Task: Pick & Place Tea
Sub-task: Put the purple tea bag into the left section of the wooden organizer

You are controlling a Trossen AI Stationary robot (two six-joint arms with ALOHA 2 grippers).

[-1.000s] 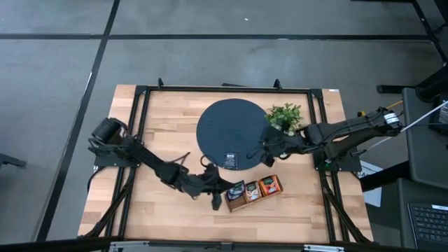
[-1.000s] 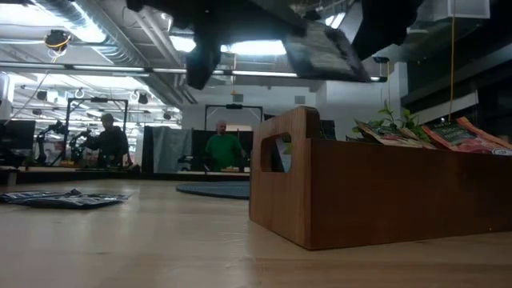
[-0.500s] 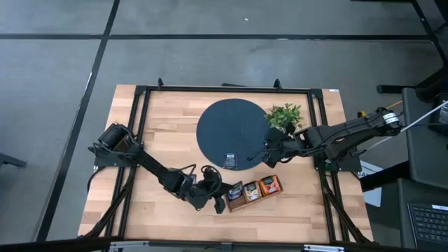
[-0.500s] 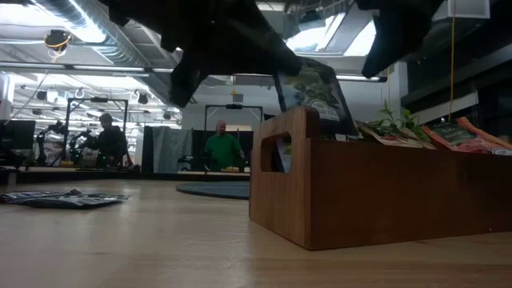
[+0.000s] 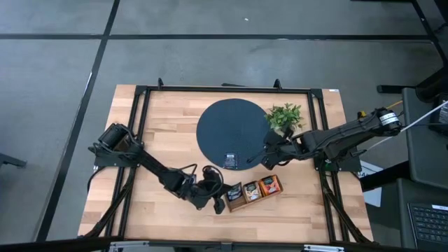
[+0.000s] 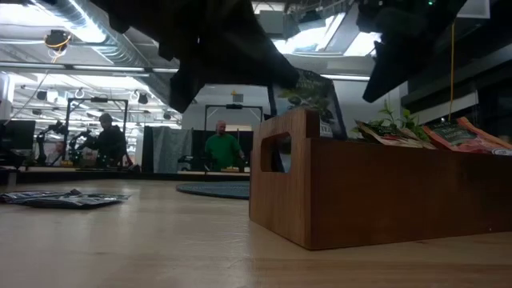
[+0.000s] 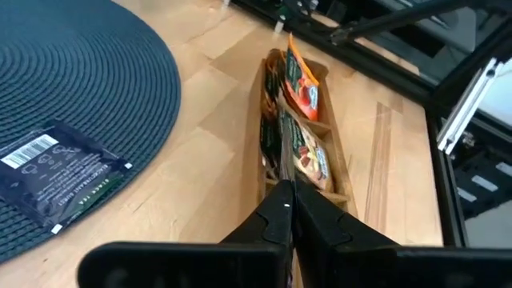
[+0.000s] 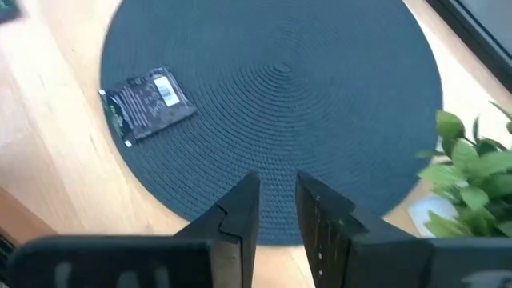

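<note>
Now 1 dark sachet (image 6: 314,94) stands in the tray's (image 5: 253,190) end slot, pinched by my left gripper (image 7: 290,210), clenched on its top edge to seat it; another sachet (image 8: 149,104) lies flat on the mat (image 5: 231,133). Since 1 second ago I've brought the held sachet down into the tray, while my right gripper (image 8: 276,210), part-open and holding nothing, has edged back over the mat's rim.

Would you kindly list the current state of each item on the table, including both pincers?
Left pincer: shut on a dark tea sachet, at the tray's end compartment.
Right pincer: open, empty, over the mat's edge.
Dark tea sachet: lying flat on the mat.
Wooden tray: upright, sachets standing in its compartments.
Round mat: flat on the table.
Plant: upright beside the mat.
</note>
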